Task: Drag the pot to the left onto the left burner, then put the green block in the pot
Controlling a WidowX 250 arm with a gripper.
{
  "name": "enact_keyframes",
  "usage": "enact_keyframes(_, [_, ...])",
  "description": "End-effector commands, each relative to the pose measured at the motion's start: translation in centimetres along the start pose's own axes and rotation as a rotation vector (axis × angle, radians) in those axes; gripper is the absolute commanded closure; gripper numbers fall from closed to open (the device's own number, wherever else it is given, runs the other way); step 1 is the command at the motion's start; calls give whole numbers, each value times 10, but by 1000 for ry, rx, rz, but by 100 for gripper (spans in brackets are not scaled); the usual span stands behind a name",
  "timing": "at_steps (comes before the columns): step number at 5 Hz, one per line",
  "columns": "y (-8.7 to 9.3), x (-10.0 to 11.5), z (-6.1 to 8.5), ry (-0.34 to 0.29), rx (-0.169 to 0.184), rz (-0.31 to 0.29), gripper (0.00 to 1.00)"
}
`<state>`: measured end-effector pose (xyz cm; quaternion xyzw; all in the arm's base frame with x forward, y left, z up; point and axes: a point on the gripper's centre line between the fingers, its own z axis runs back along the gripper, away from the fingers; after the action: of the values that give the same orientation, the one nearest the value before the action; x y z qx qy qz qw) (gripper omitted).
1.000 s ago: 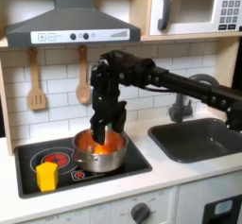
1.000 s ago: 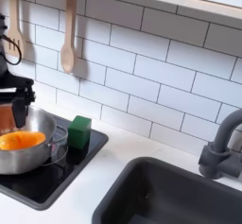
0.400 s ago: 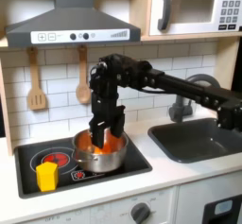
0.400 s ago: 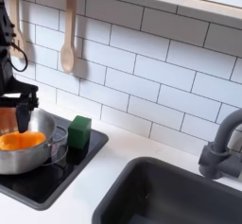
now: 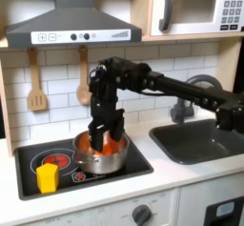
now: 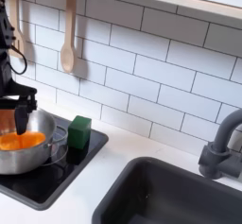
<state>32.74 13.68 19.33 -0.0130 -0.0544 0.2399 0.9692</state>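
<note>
The shiny silver pot (image 5: 99, 155) (image 6: 28, 155) stands on the black cooktop (image 5: 133, 161), with something orange inside it. The pot overlaps the right side of the red-ringed left burner (image 5: 54, 160). My gripper (image 5: 100, 137) (image 6: 18, 121) reaches straight down at the pot's far rim, and its fingers are open. The green block (image 6: 79, 132) sits on the cooktop just right of the pot in the second exterior view, apart from it. In the first exterior view the arm and pot hide the green block.
A yellow block (image 5: 47, 177) stands at the cooktop's front left, with a small orange piece (image 5: 80, 176) beside it. Wooden spoons (image 5: 83, 79) (image 6: 67, 39) hang on the tiled wall. A dark sink (image 5: 200, 140) (image 6: 170, 195) with a faucet (image 5: 181, 106) (image 6: 219, 150) lies to the right.
The gripper has moved down slightly, and the pot has stayed in place. The green block has stayed in place.
</note>
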Motion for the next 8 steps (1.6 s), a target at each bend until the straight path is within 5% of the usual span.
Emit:
enact_keyframes(1, [-1,5,-7,15,3,6,0])
enact_keyframes(8, [2,12,-25,43,29,16,0])
